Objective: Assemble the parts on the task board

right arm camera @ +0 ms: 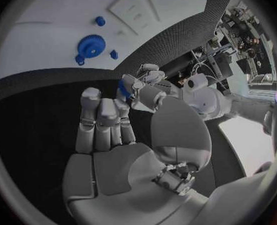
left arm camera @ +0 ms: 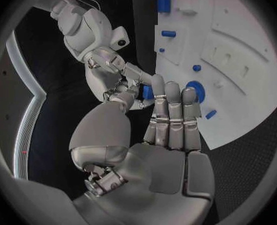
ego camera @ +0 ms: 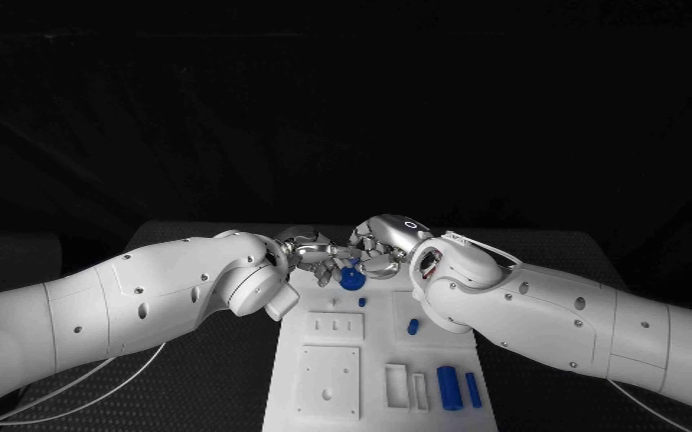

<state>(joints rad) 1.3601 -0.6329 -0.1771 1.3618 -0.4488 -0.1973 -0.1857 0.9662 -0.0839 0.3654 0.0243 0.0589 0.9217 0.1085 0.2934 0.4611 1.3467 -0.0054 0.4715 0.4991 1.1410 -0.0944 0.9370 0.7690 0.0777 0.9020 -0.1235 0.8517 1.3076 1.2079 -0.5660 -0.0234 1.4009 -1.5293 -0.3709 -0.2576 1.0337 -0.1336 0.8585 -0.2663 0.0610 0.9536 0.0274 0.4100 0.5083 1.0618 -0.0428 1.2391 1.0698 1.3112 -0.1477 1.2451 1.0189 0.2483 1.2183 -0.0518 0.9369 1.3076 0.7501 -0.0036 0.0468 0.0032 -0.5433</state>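
task board (ego camera: 378, 352): looking like smooth matt white plastic, its raised plates showing the same finish.
blue gear (right arm camera: 91, 46): showing as matt blue plastic with a finely toothed rim.
blue pegs (ego camera: 450, 388): appearing as smooth blue plastic near the board's front right corner.
left hand (left arm camera: 148, 135): gleaming as brushed silver metal, with duller grey pads.
right hand (right arm camera: 129, 135): gleaming the same way.
arms (ego camera: 144, 302): shining as glossy white plastic shells.
table (right arm camera: 163, 40): showing a rough, woven-looking black surface.

Black table (ego camera: 216, 372); white task board (ego camera: 378, 407) lies on it.
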